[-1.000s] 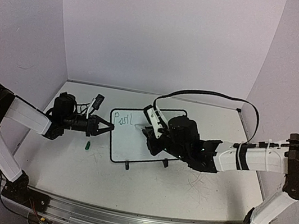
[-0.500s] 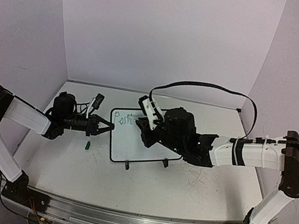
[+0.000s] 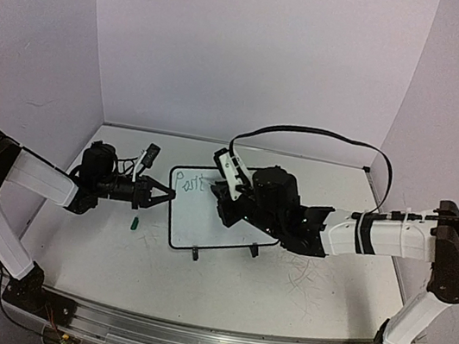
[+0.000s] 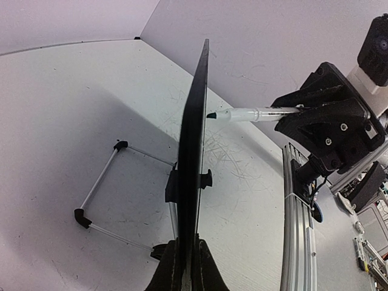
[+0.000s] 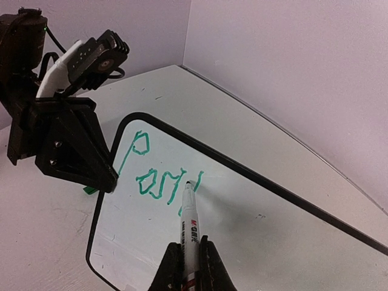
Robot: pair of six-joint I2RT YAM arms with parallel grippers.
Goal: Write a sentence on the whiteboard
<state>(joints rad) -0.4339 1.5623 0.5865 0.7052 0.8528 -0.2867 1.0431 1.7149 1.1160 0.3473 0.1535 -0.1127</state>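
The whiteboard (image 3: 196, 219) stands tilted on its feet mid-table; it also shows in the right wrist view (image 5: 260, 224) and edge-on in the left wrist view (image 4: 195, 133). The sentence (image 5: 160, 176) is a few green letters, roughly "Posi" plus one stroke, at the board's top left (image 3: 189, 183). My left gripper (image 3: 161, 196) (image 4: 185, 264) is shut on the board's left rim. My right gripper (image 3: 224, 196) (image 5: 186, 264) is shut on a white marker (image 5: 190, 218) (image 4: 257, 113). The marker's tip is at the board just left of the last stroke.
A small green marker cap (image 3: 134, 225) lies on the table left of the board. The board's wire stand (image 4: 100, 185) sticks out behind it. Grey scribble marks (image 3: 305, 276) cover the tabletop to the right. Purple walls enclose the table.
My right gripper has moved left and slightly back with the marker, closer to the letters. A further green stroke has appeared. The left arm and the board have not moved.
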